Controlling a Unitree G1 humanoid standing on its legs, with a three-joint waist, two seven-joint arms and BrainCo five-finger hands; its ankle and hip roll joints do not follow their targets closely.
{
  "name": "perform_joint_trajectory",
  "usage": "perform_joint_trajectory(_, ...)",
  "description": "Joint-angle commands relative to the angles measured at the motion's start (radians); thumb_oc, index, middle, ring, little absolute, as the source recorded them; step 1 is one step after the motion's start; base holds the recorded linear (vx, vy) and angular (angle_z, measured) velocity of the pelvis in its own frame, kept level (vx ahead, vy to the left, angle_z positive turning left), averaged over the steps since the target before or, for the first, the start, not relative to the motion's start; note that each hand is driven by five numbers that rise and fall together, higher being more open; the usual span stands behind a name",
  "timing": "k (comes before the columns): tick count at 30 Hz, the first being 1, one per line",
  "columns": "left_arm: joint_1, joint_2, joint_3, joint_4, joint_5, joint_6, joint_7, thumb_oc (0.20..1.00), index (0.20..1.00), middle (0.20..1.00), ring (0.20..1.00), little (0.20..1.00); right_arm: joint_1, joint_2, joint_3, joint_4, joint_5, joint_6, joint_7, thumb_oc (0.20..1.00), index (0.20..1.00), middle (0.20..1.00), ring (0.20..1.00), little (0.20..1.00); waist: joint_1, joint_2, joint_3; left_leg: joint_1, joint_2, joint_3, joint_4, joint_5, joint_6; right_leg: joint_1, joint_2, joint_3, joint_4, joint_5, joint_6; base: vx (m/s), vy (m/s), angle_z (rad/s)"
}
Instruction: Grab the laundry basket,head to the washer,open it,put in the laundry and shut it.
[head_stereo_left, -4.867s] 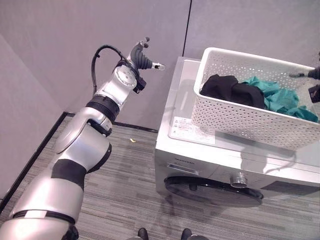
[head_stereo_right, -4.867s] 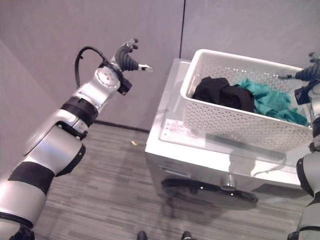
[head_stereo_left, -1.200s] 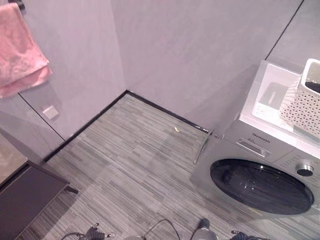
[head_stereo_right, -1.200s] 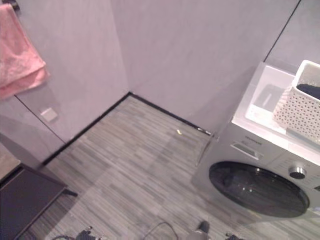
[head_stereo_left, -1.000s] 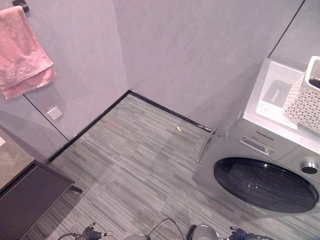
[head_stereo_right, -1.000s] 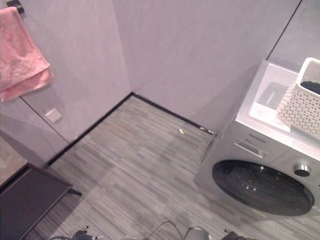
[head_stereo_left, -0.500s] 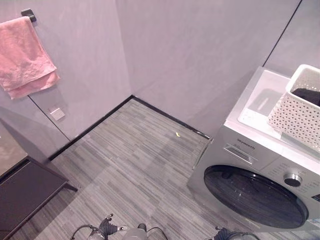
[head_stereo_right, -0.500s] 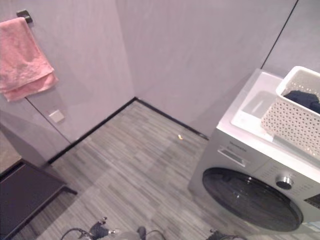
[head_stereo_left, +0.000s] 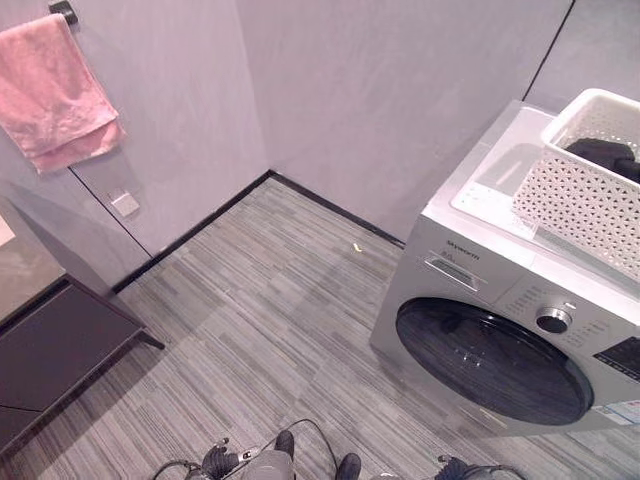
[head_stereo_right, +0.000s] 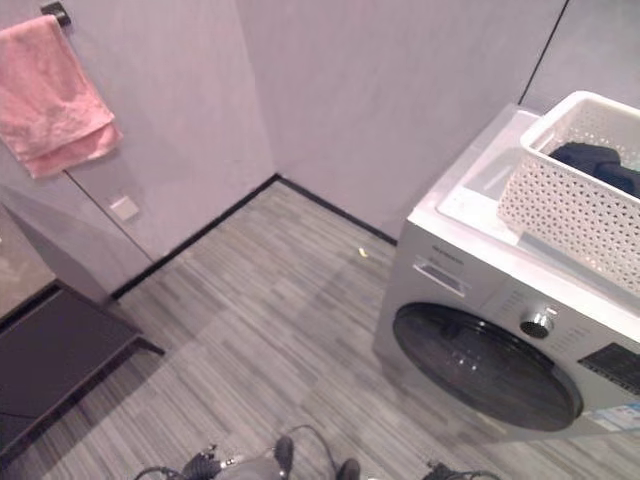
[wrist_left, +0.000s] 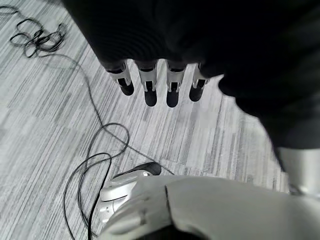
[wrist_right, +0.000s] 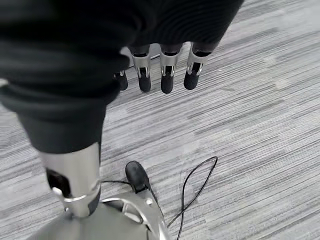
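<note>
The white perforated laundry basket (head_stereo_left: 575, 195) stands on top of the silver washer (head_stereo_left: 455, 275) at the right, against the wall. Dark laundry (head_stereo_left: 598, 150) lies in it. The washer's round dark door (head_stereo_left: 490, 362) is closed, with a knob (head_stereo_left: 551, 320) above it. My left hand (wrist_left: 149, 87) hangs over the striped floor with straight fingers and holds nothing. My right hand (wrist_right: 167, 75) hangs the same way above the floor, open and empty. Both hands are well away from the basket and the washer.
A pink towel (head_stereo_left: 65, 90) hangs on the left wall above a wall socket (head_stereo_left: 124, 204). A dark low cabinet (head_stereo_left: 50, 360) stands at the lower left. A small yellow scrap (head_stereo_left: 356, 246) lies on the grey floor (head_stereo_left: 250, 320) near the washer's corner.
The camera has swung, so more of the washer and basket shows at the right. About five seconds ago both hands were raised beside the basket; the basket itself has stayed put.
</note>
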Motion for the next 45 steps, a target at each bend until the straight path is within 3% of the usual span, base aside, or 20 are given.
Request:
perform_joint_trajectory(1, -0.024, 0.003, -0.026, 0.042, 0.009, -0.021, 0.018, 1.000, 1.000, 1.000, 1.000, 1.000, -0.016, -0.013, 0.006, -0.012, 0.009, -0.028, -0.021, 1.000, 1.000, 1.000, 1.000, 1.000, 0.031, 0.011, -0.034, -0.052, -0.031, 0.005, 0.078, -0.119, 0.037, 0.041, -0.060, 0.082, 0.010, -0.116, 0.004, 0.03, -0.002, -0.03)
perform_joint_trajectory(5, -0.043, 0.009, -0.027, 0.022, -0.007, -0.023, 0.023, 1.000, 1.000, 1.000, 1.000, 1.000, -0.025, -0.020, -0.015, -0.027, 0.041, -0.028, -0.034, 1.000, 1.000, 1.000, 1.000, 1.000, 0.026, -0.004, -0.004, -0.127, -0.033, 0.023, 0.230, -0.156, 0.027, 0.038, -0.069, 0.099, 0.015, -0.113, -0.001, -0.01, 0.010, -0.04)
perform_joint_trajectory(6, -0.057, 0.010, -0.037, 0.009, -0.015, -0.024, 0.021, 1.000, 1.000, 1.000, 1.000, 1.000, -0.033, -0.031, -0.033, -0.020, 0.056, -0.024, -0.039, 1.000, 1.000, 1.000, 1.000, 1.000, 0.021, -0.006, 0.006, -0.150, -0.036, 0.044, 0.274, -0.186, 0.034, 0.033, -0.073, 0.100, 0.023, -0.114, 0.000, 0.01, 0.056, -0.12)
perform_joint_trajectory(11, -0.057, 0.024, -0.044, -0.015, -0.014, -0.016, 0.017, 1.000, 1.000, 1.000, 1.000, 1.000, -0.039, -0.034, -0.062, 0.009, 0.061, -0.005, -0.032, 1.000, 1.000, 1.000, 1.000, 1.000, -0.004, -0.012, -0.004, -0.103, -0.034, 0.080, 0.240, -0.226, 0.066, 0.015, -0.089, 0.129, 0.094, -0.129, 0.003, 0.12, 0.134, -0.09)
perform_joint_trajectory(13, -0.033, 0.041, -0.020, -0.042, -0.019, -0.015, 0.012, 1.000, 1.000, 1.000, 1.000, 1.000, -0.034, -0.029, -0.086, -0.003, 0.076, -0.003, -0.028, 1.000, 1.000, 1.000, 1.000, 1.000, -0.022, -0.020, -0.003, -0.067, -0.038, 0.103, 0.200, -0.239, 0.091, -0.004, -0.101, 0.150, 0.138, -0.137, 0.017, 0.22, 0.208, -0.14)
perform_joint_trajectory(17, -0.034, 0.070, 0.008, -0.067, -0.026, -0.012, 0.024, 1.000, 1.000, 1.000, 1.000, 1.000, -0.055, -0.015, -0.091, -0.037, 0.106, -0.014, -0.041, 1.000, 1.000, 1.000, 1.000, 1.000, -0.031, -0.033, 0.027, -0.056, -0.031, 0.143, 0.170, -0.244, 0.110, -0.064, -0.113, 0.176, 0.186, -0.124, 0.040, 0.03, 0.075, -0.37)
perform_joint_trajectory(25, -0.039, 0.110, 0.024, -0.052, 0.021, -0.005, 0.043, 1.000, 1.000, 1.000, 1.000, 1.000, -0.050, 0.001, -0.081, -0.085, 0.106, -0.028, -0.052, 1.000, 1.000, 1.000, 1.000, 1.000, -0.040, -0.048, 0.064, -0.069, -0.029, 0.205, 0.172, -0.273, 0.129, -0.116, -0.113, 0.213, 0.180, -0.103, 0.061, 0.01, 0.029, -0.27)
perform_joint_trajectory(28, -0.046, 0.123, 0.021, -0.053, 0.031, -0.005, 0.042, 1.000, 1.000, 1.000, 1.000, 1.000, -0.016, 0.006, -0.090, -0.098, 0.111, -0.028, -0.046, 1.000, 1.000, 1.000, 1.000, 1.000, -0.054, -0.049, 0.057, -0.055, -0.028, 0.198, 0.149, -0.269, 0.133, -0.155, -0.115, 0.199, 0.285, -0.131, 0.072, 0.06, -0.022, -0.16)
perform_joint_trajectory(30, -0.035, 0.123, 0.036, -0.058, 0.024, -0.007, 0.044, 1.000, 1.000, 1.000, 1.000, 1.000, -0.005, 0.004, -0.098, -0.111, 0.108, -0.025, -0.038, 1.000, 1.000, 1.000, 1.000, 1.000, -0.057, -0.034, 0.056, -0.026, -0.024, 0.198, 0.132, -0.285, 0.130, -0.167, -0.149, 0.161, 0.353, -0.147, 0.098, 0.11, -0.040, -0.03)
perform_joint_trajectory(32, -0.028, 0.113, 0.042, -0.051, 0.017, -0.009, 0.048, 1.000, 1.000, 1.000, 1.000, 1.000, 0.002, -0.001, -0.101, -0.132, 0.099, -0.020, -0.032, 1.000, 1.000, 1.000, 1.000, 1.000, -0.061, -0.019, 0.049, -0.017, -0.011, 0.208, 0.117, -0.273, 0.124, -0.174, -0.185, 0.142, 0.356, -0.132, 0.097, 0.03, -0.105, -0.06)
perform_joint_trajectory(34, -0.045, 0.096, 0.037, -0.039, -0.001, -0.010, 0.047, 1.000, 1.000, 1.000, 1.000, 1.000, 0.006, -0.017, -0.119, -0.132, 0.096, -0.010, -0.025, 1.000, 1.000, 1.000, 1.000, 1.000, -0.061, 0.012, 0.043, -0.009, 0.006, 0.188, 0.112, -0.274, 0.116, -0.196, -0.236, 0.161, 0.344, -0.106, 0.097, 0.04, -0.114, -0.09)
perform_joint_trajectory(35, -0.046, 0.095, 0.036, -0.039, -0.002, -0.010, 0.047, 1.000, 1.000, 1.000, 1.000, 1.000, 0.006, -0.018, -0.120, -0.132, 0.096, -0.009, -0.025, 1.000, 1.000, 1.000, 1.000, 1.000, -0.061, 0.013, 0.043, -0.009, 0.007, 0.188, 0.112, -0.274, 0.116, -0.196, -0.235, 0.161, 0.344, -0.106, 0.097, 0.04, -0.097, -0.09)
perform_joint_trajectory(37, -0.068, 0.083, 0.034, -0.015, -0.017, -0.013, 0.047, 1.000, 1.000, 1.000, 1.000, 1.000, -0.002, -0.030, -0.137, -0.111, 0.085, 0.000, -0.023, 1.000, 1.000, 1.000, 1.000, 1.000, -0.056, 0.030, 0.034, -0.008, 0.019, 0.169, 0.127, -0.285, 0.111, -0.194, -0.306, 0.178, 0.306, -0.040, 0.113, 0.06, -0.216, -0.06)
perform_joint_trajectory(38, -0.081, 0.079, 0.033, -0.008, -0.029, -0.014, 0.048, 1.000, 1.000, 1.000, 1.000, 1.000, -0.013, -0.046, -0.149, -0.096, 0.067, 0.012, -0.018, 1.000, 1.000, 1.000, 1.000, 1.000, -0.053, 0.033, 0.024, -0.017, 0.025, 0.152, 0.149, -0.281, 0.102, -0.193, -0.380, 0.200, 0.232, 0.057, 0.131, 0.13, -0.382, 0.01)
perform_joint_trajectory(39, -0.083, 0.080, 0.037, -0.004, -0.035, -0.017, 0.047, 1.000, 1.000, 1.000, 1.000, 1.000, -0.020, -0.053, -0.156, -0.087, 0.064, 0.014, -0.016, 1.000, 1.000, 1.000, 1.000, 1.000, -0.047, 0.033, 0.015, -0.009, 0.035, 0.139, 0.154, -0.295, 0.087, -0.185, -0.407, 0.211, 0.208, 0.088, 0.152, 0.06, -0.311, 0.03)
perform_joint_trajectory(40, -0.084, 0.080, 0.037, -0.005, -0.035, -0.017, 0.047, 1.000, 1.000, 1.000, 1.000, 1.000, -0.021, -0.054, -0.157, -0.086, 0.064, 0.014, -0.016, 1.000, 1.000, 1.000, 1.000, 1.000, -0.048, 0.030, 0.017, -0.018, 0.030, 0.144, 0.156, -0.283, 0.092, -0.188, -0.411, 0.206, 0.198, 0.104, 0.147, 0.07, -0.259, 0.13)
perform_joint_trajectory(42, -0.072, 0.077, 0.047, 0.003, -0.054, -0.022, 0.047, 1.000, 1.000, 1.000, 1.000, 1.000, -0.045, -0.068, -0.164, -0.057, 0.049, 0.020, -0.014, 1.000, 1.000, 1.000, 1.000, 1.000, -0.026, 0.018, 0.002, -0.016, 0.056, 0.138, 0.184, -0.289, 0.065, -0.173, -0.457, 0.186, 0.166, 0.179, 0.184, 0.10, -0.464, 0.19)
perform_joint_trajectory(45, -0.061, 0.077, 0.060, 0.032, -0.061, -0.021, 0.046, 1.000, 1.000, 1.000, 1.000, 1.000, -0.057, -0.062, -0.153, -0.045, 0.029, 0.022, -0.013, 1.000, 1.000, 1.000, 1.000, 1.000, 0.001, 0.001, -0.019, 0.005, 0.081, 0.144, 0.179, -0.285, 0.039, -0.135, -0.448, 0.127, 0.152, 0.134, 0.205, 0.12, -0.389, 0.14)
